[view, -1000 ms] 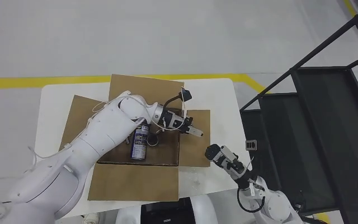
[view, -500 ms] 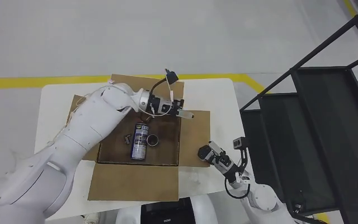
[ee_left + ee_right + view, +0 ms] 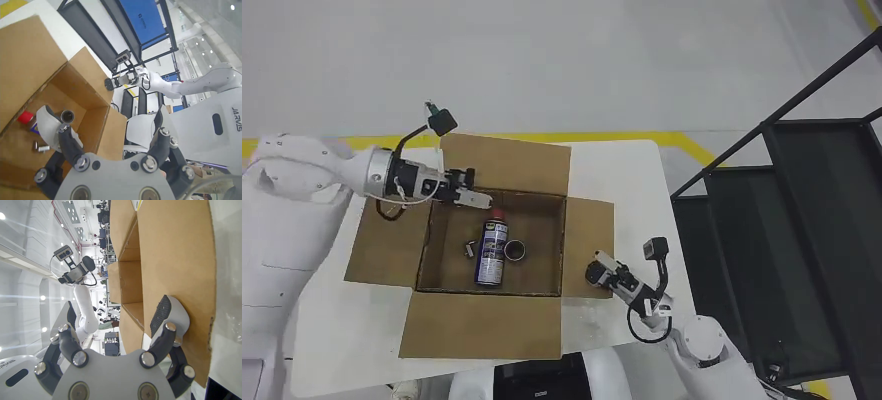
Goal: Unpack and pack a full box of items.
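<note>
The left gripper (image 3: 478, 200) is empty, its 2 white fingers (image 3: 46, 121) spread wide apart. It hangs over the far left corner of the open brown cardboard box (image 3: 510, 160), pointing across the opening. In the top view its tips sit just beside the red cap (image 3: 498, 213) of the blue spray can (image 3: 491, 256).

The can lies flat on the box floor, cap toward the far wall. Just beside the can's middle, on its right, is a short silver tube (image 3: 515, 250) with its open mouth up. On the can's left lie small metal cylinders (image 3: 469, 247).

The right gripper (image 3: 595, 272) is also empty, with its fingers parted. It sits at the near end of the box's right flap (image 3: 592, 232). The right wrist view shows 1 ribbed finger pad (image 3: 160, 311) over that flap; I cannot tell whether it touches.

All 4 flaps are folded outward, and the box stands on a white table (image 3: 637, 185).
</note>
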